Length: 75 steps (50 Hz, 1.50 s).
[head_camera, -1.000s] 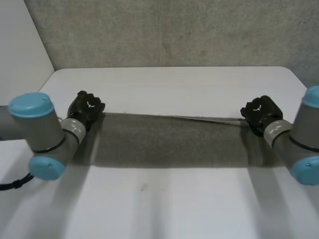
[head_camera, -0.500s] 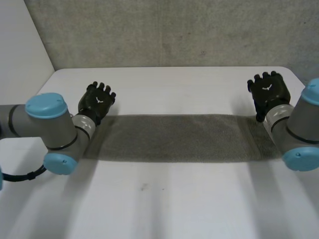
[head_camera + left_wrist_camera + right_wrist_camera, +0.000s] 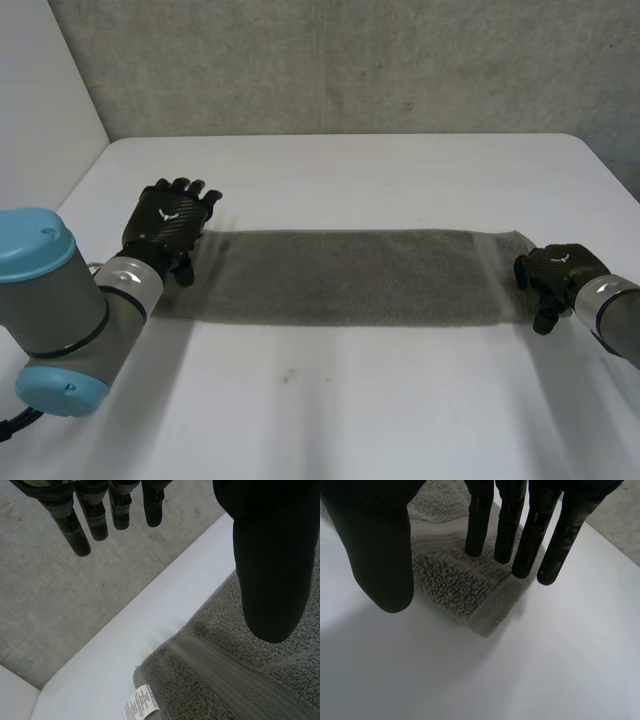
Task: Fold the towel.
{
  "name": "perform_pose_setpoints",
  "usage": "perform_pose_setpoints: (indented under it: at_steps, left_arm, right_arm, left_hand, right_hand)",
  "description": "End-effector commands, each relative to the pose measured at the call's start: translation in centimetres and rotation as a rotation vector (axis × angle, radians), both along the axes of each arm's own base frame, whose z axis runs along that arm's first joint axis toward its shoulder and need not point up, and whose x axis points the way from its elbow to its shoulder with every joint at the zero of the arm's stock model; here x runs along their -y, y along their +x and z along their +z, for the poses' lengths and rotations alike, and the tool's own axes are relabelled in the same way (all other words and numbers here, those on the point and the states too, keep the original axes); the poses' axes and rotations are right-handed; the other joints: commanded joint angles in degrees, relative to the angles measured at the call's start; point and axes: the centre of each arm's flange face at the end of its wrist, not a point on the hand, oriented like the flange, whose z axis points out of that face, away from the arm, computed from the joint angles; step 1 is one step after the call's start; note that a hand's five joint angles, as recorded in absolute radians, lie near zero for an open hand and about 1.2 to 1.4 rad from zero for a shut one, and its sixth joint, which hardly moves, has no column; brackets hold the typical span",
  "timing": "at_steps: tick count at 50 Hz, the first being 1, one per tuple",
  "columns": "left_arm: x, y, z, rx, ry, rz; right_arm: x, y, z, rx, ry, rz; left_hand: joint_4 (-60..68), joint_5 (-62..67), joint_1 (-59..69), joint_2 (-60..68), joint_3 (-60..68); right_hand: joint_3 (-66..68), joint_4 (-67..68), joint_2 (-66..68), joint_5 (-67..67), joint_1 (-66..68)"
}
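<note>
One grey towel (image 3: pixel 350 275) lies flat as a long strip across the white desk (image 3: pixel 350 400). We see the left robot hand (image 3: pixel 168 215) over its left end and the right robot hand (image 3: pixel 558 272) at its right end, each with fingers straight, thumb apart.

The grey terry towel (image 3: pixel 350 278) is lying flat on the tabletop (image 3: pixel 380 180) as a long narrow strip, stretching from 9 o'clock to 3 o'clock. A white label (image 3: pixel 141 703) is showing at its 9 o'clock end.
</note>
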Motion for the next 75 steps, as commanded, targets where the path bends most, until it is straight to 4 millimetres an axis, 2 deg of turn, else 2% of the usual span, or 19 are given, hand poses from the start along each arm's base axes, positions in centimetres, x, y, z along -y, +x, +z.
perform_pose_setpoints:
  at_steps: [1, 4, 10, 14, 19, 25, 30, 31, 33, 34, 36, 41, 47, 51, 53, 55, 65, 71, 75]
  left_arm:
    - [0.1, 0.0, -0.1, -0.008, -0.013, 0.001]
    - [0.1, 0.0, -0.1, -0.008, -0.013, 0.002]
    - [0.0, 0.1, -0.3, -0.007, -0.007, 0.006]
    - [-0.2, 0.1, -0.2, -0.009, -0.006, 0.003]
    - [-0.4, 0.2, 0.3, -0.016, -0.018, 0.004]
    - [-0.4, 0.2, 0.3, -0.016, -0.018, 0.003]
    - [-0.2, 0.4, 0.4, -0.02, -0.021, 0.012]
    - [-0.2, 0.4, 0.4, -0.02, -0.021, 0.012]
    - [-0.1, 0.4, 0.4, -0.02, -0.021, 0.014]
    - [-0.1, 0.4, 0.4, -0.02, -0.021, 0.014]
    - [-0.1, 0.5, 0.4, -0.02, -0.021, 0.016]
    - [-0.2, 0.4, 0.3, -0.019, -0.017, 0.013]
    - [-0.3, 0.3, 0.2, -0.018, -0.015, 0.009]
    - [-0.6, 0.1, 0.0, -0.016, -0.008, 0.002]
    - [-0.6, 0.0, -0.1, -0.015, -0.007, -0.001]
    - [-0.6, -0.1, -0.2, -0.016, -0.004, -0.004]
    - [-3.6, -5.9, 1.8, -0.12, -0.089, -0.178]
    - [-4.6, -8.3, 3.0, -0.22, -0.077, -0.244]
    - [-5.1, -10.1, 1.7, -0.251, -0.008, -0.278]
  right_arm:
    - [1.4, -0.5, -1.4, 0.005, -0.062, 0.001]
    - [2.0, -0.8, -1.8, -0.013, -0.09, 0.001]
    - [2.8, -2.5, -2.3, -0.158, -0.11, -0.015]
    - [4.5, -7.2, -0.5, -0.462, -0.191, -0.177]
    - [5.9, -9.5, 2.1, -0.596, -0.325, -0.282]
    - [5.5, -4.6, 4.8, -0.428, -0.491, -0.175]
    - [2.2, 4.4, 7.2, -0.157, -0.595, 0.061]
    - [2.2, 4.4, 7.2, -0.156, -0.595, 0.062]
    - [-0.7, 9.3, 7.1, -0.044, -0.612, 0.25]
    - [-0.7, 9.3, 7.1, -0.044, -0.612, 0.251]
    - [-4.2, 13.9, 6.1, 0.028, -0.614, 0.46]
    - [-9.1, 18.7, 3.3, 0.1, -0.574, 0.71]
    - [-13.3, 21.5, -1.8, 0.102, -0.451, 0.863]
    - [-13.8, 21.5, -2.9, 0.093, -0.409, 0.87]
    - [-13.7, 21.3, -2.4, 0.097, -0.405, 0.845]
    - [-13.5, 21.1, -1.4, 0.106, -0.409, 0.822]
    - [-8.5, 15.3, 4.0, 0.365, -0.253, 0.459]
    - [-6.9, 10.4, 3.0, 0.373, -0.097, 0.27]
    - [-6.9, 8.6, 2.4, 0.346, -0.046, 0.204]
  left_hand:
    - [-0.33, -1.69, -0.25, 0.49, 0.46]
    - [-0.33, -1.69, -0.25, 0.49, 0.46]
    - [-0.33, -1.69, -0.25, 0.49, 0.46]
    - [-0.33, -1.69, -0.25, 0.49, 0.46]
    - [-0.33, -1.69, -0.25, 0.49, 0.46]
    - [-0.33, -1.69, -0.25, 0.49, 0.46]
    - [-0.33, -1.69, -0.25, 0.49, 0.46]
    - [-0.33, -1.69, -0.25, 0.49, 0.46]
    - [-0.33, -1.69, -0.25, 0.49, 0.46]
    - [-0.33, -1.69, -0.25, 0.49, 0.46]
    - [-0.33, -1.69, -0.25, 0.49, 0.46]
    - [-0.33, -1.69, -0.25, 0.49, 0.46]
    - [-0.33, -1.69, -0.25, 0.49, 0.46]
    - [-0.33, -1.69, -0.25, 0.49, 0.46]
    - [-0.33, -1.69, -0.25, 0.49, 0.46]
    - [-0.33, -1.69, -0.25, 0.49, 0.46]
    - [-0.12, -1.48, -0.04, 0.7, 0.68]
    - [0.39, -0.97, 0.47, 1.21, 1.18]
    - [1.22, -0.14, 1.31, 2.05, 2.02]
  right_hand:
    - [30.84, 30.98, 30.77, 32.3, 35.81]
    - [46.51, 46.64, 46.43, 47.96, 51.47]
    - [46.55, 46.69, 46.48, 48.01, 51.52]
    - [46.55, 46.69, 46.48, 48.01, 51.52]
    - [46.55, 46.69, 46.48, 48.01, 51.52]
    - [46.55, 46.69, 46.48, 48.01, 51.52]
    - [46.55, 46.69, 46.48, 48.01, 51.52]
    - [46.55, 46.69, 46.48, 48.01, 51.52]
    - [46.55, 46.69, 46.48, 48.01, 51.52]
    - [46.55, 46.69, 46.48, 48.01, 51.52]
    - [46.55, 46.69, 46.48, 48.01, 51.52]
    - [46.55, 46.69, 46.48, 48.01, 51.52]
    - [46.55, 46.69, 46.48, 48.01, 51.52]
    - [31.65, 31.78, 31.57, 33.1, 36.61]
    - [-15.73, -15.6, -15.81, -14.27, -10.77]
    - [-23.45, -23.31, -23.52, -21.99, -18.48]
    - [-23.45, -23.31, -23.52, -21.99, -18.48]
    - [-23.45, -23.31, -23.52, -21.99, -18.48]
    - [-23.45, -23.31, -23.52, -21.99, -18.48]
